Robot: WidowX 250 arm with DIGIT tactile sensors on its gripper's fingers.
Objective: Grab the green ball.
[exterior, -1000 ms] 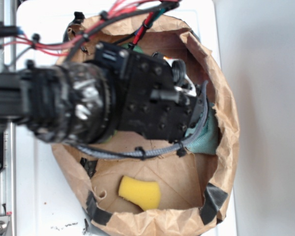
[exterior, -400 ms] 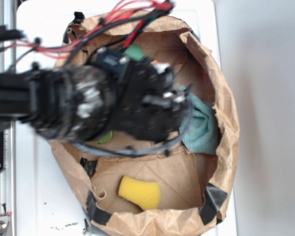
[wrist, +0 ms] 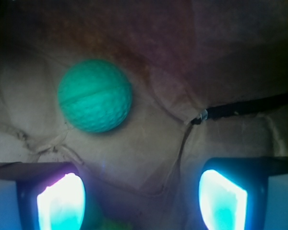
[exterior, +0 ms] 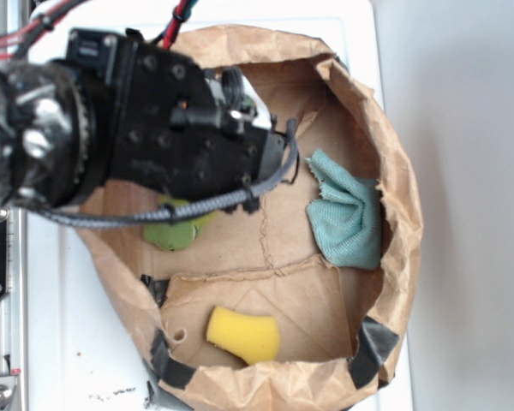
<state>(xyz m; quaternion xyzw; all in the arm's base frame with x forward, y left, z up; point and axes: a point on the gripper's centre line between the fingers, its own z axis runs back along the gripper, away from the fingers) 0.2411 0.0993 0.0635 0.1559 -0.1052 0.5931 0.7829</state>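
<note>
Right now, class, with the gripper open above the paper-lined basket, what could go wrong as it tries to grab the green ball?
1. In the wrist view the green ball lies ahead of the open gripper and left of centre, so closing here would probably miss it.
2. The lime plush toy lies close under the arm and could be grabbed instead.
3. The ball sits on crumpled brown paper; a glancing finger might roll it away.

A flat white desk [exterior: 360, 34] is lying under everything and is catching bright, even light from above. A smooth pale grey surface [exterior: 471, 205] is running down the right side beyond the desk's edge, and a silver metal rail [exterior: 2, 342] is standing along the left edge.
</note>
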